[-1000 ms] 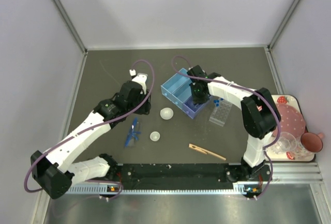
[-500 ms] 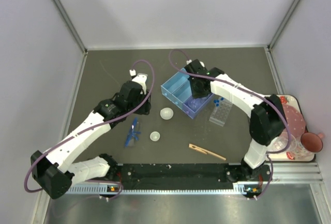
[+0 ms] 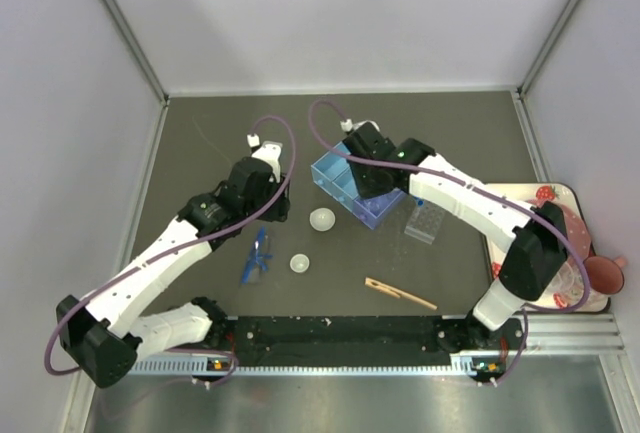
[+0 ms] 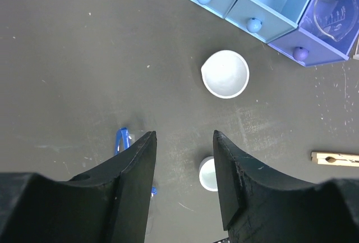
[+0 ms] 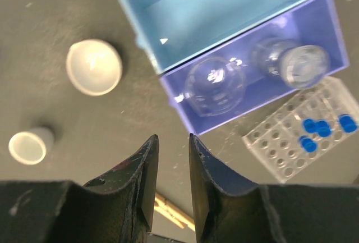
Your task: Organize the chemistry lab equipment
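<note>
I'm hovering the right gripper [image 5: 171, 184] over the purple drawer [image 5: 247, 108], fingers narrow, nothing between them. Two tiny glass beakers [image 5: 216, 86] are lying inside it. The tube rack [image 5: 280, 147], holding blue-capped tubes [image 5: 314, 126], is sitting just beside it. The left gripper [image 4: 182, 181] is hanging wide and empty near a round dish [image 4: 225, 73], with what are probably the tweezers [image 4: 122, 139] peeking out beside it.

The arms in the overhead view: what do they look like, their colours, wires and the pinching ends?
The left arm and right arm both have smooth white links joined by chunky black joints. A thin mauve cable loops loosely outside each one near the wrist. The left gripper and right gripper are matte black, each with two flat, tapering fingers.
</note>
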### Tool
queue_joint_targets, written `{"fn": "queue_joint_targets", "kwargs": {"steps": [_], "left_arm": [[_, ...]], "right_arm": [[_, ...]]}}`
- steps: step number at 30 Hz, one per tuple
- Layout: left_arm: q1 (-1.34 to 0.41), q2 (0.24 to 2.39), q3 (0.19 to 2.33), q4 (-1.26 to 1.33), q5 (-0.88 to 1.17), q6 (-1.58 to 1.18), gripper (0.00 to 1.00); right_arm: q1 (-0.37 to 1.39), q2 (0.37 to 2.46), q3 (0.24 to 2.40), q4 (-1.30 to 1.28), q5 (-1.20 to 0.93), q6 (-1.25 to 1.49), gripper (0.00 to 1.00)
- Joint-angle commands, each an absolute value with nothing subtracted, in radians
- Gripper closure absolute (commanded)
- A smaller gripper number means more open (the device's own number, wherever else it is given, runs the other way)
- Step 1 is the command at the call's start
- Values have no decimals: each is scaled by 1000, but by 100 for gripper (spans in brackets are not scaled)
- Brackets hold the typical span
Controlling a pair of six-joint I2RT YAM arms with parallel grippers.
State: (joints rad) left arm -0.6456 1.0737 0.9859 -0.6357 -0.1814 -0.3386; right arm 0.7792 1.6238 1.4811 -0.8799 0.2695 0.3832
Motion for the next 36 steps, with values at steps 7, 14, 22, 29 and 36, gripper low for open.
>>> {"fn": "queue_joint_targets", "kwargs": {"steps": [7,14,22,29,36], "left_arm": [[-569,979,1008,-696,-281,-350,47],[-500,859,982,-723,-377,-373,42],[-486,779,945,-722,-399,-405,41],[-486,761,930,-723,-377,-400,42],[-486,752,911,-716,-376,-399,42]], "right_arm": [[934,1612,1415,-736,106,482,68],[1012,1724,1417,-626,5,522,65],[1074,1870,1502,-621,-11,514,64],[1091,1939,1517,-621,-9,509,64],[1108,1985,1516,-621,-11,514,64]]}}
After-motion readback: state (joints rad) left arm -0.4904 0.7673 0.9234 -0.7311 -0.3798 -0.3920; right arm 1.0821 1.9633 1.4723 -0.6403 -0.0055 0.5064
